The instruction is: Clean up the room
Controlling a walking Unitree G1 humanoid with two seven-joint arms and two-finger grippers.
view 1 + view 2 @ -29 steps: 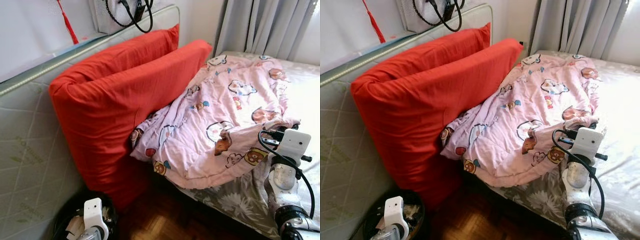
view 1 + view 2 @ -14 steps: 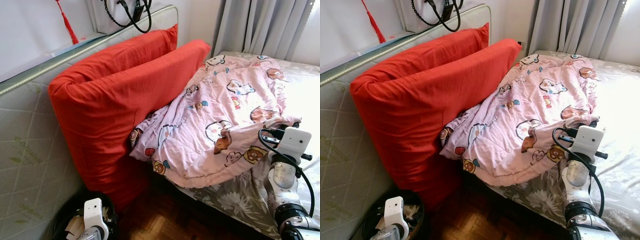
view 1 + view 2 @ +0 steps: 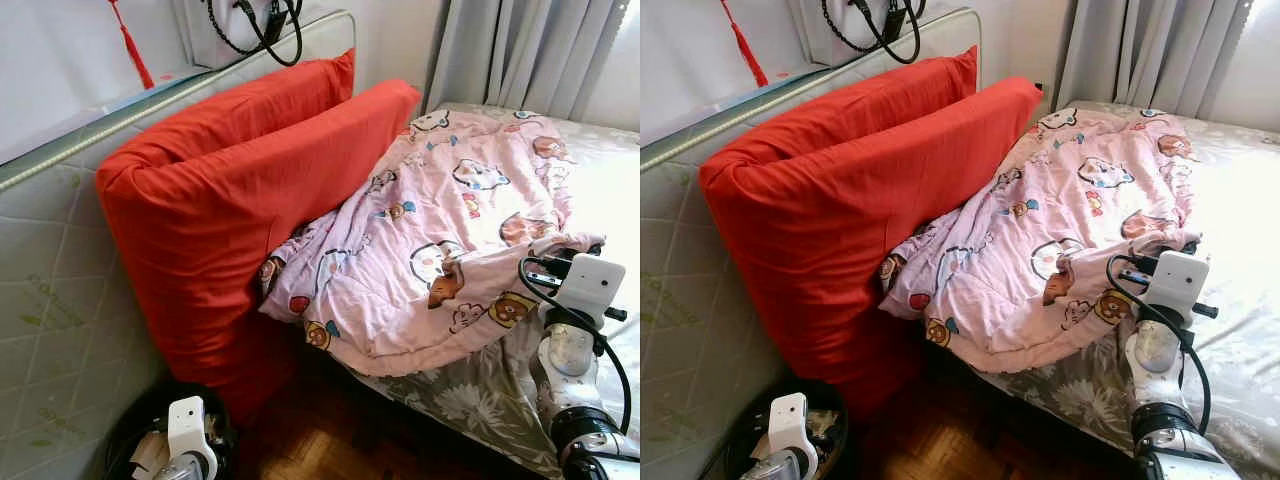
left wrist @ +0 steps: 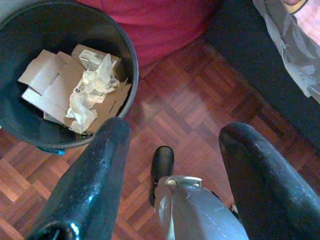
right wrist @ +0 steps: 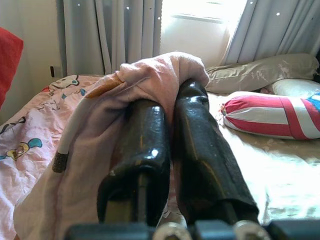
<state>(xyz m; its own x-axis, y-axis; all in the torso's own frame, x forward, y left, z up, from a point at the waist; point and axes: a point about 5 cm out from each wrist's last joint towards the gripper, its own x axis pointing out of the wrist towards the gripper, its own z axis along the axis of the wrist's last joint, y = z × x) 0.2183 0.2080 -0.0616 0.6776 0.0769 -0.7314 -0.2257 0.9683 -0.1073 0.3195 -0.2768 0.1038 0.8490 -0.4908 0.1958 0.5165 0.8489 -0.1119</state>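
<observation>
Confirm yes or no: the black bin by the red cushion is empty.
No: the black bin holds cardboard pieces and crumpled white paper.

Silver metal right arm [image 3: 565, 385] with ribbed joints, a white boxy wrist camera [image 3: 588, 283] and looping black cable [image 3: 560, 315]. Left wrist camera housing [image 3: 186, 425] is white. Glossy, scuffed black fingers [image 5: 200, 150]; silver leg with black foot [image 4: 162, 165].

Grey curtains [image 3: 530, 50] hang behind a striped bolster [image 5: 270, 116].
</observation>
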